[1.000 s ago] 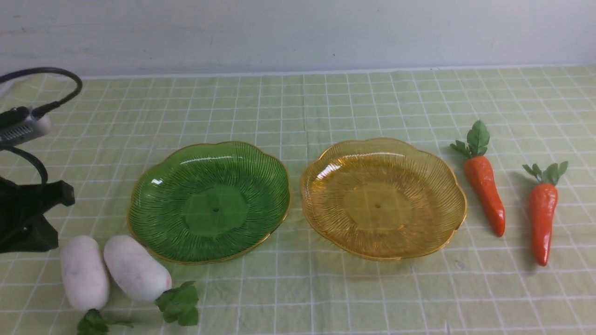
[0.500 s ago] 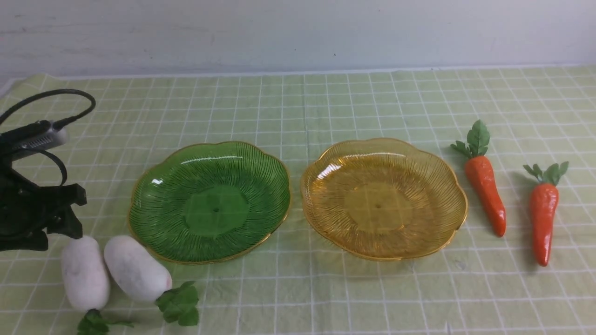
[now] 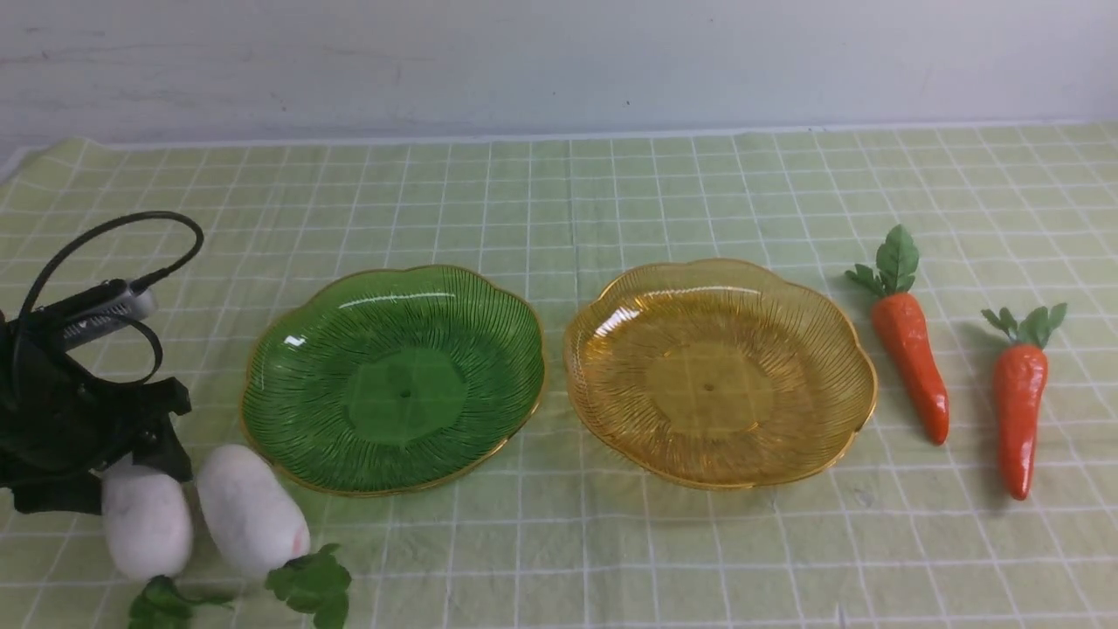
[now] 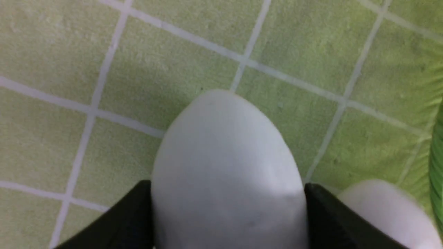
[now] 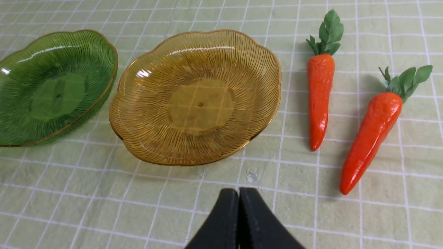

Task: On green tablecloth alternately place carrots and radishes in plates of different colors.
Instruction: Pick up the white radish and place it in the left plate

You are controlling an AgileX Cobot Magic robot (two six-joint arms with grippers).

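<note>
"Lower left of the front view: is that matte white oblong toy radish [image 3: 147, 528] held?"

"It lies on the pale green grid tablecloth [image 3: 559, 192], with the left gripper [image 4: 226, 186] part-open, clamped against both its flanks. Grasping step, I'd judge. Next: lift straight, clearing the second white radish [image 3: 251, 511] just beside, then across to the green ribbed plastic plate [image 3: 288, 349]. Right gripper [image 5: 238, 207] is pressed closed, empty."

A pale grey-white wall [image 3: 559, 61] is running across the rear, showing faint scuffs and small dark specks. Even light is casting only soft shadows.
</note>
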